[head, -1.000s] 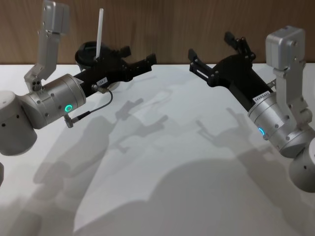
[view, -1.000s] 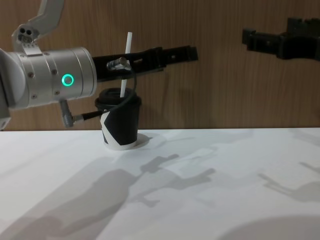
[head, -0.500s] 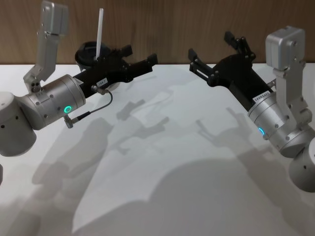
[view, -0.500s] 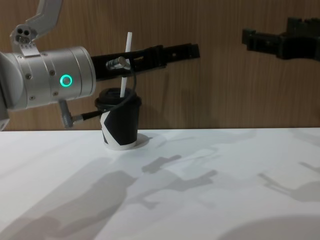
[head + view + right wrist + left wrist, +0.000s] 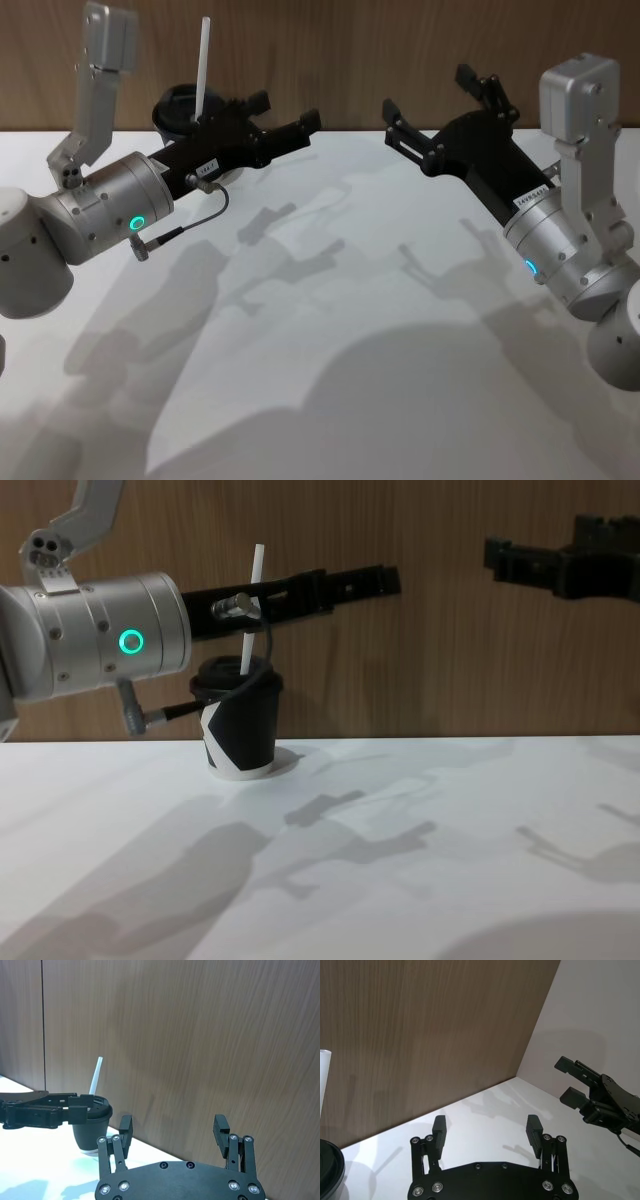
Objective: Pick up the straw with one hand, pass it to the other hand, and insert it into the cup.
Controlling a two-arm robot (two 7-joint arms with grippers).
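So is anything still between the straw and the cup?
Nothing visible: the straw stands in the cup through its lid. Left gripper and right gripper are open, holding nothing.

The head camera is looking down across the white table [image 5: 330, 380]; the chest camera is facing the wooden wall [image 5: 430, 630] from table height. Both wrist cameras are peering forward over their pincers, sharing the cup [image 5: 92, 1125].

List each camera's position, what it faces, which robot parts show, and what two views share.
Head: high, looking down at the table; both arms.
Chest: low, facing the wall; cup with straw side-on, left gripper above.
Left wrist: behind the open left gripper; right gripper beyond.
Right wrist: behind the open right gripper, facing the cup.
Head and chest share the straw in the cup.
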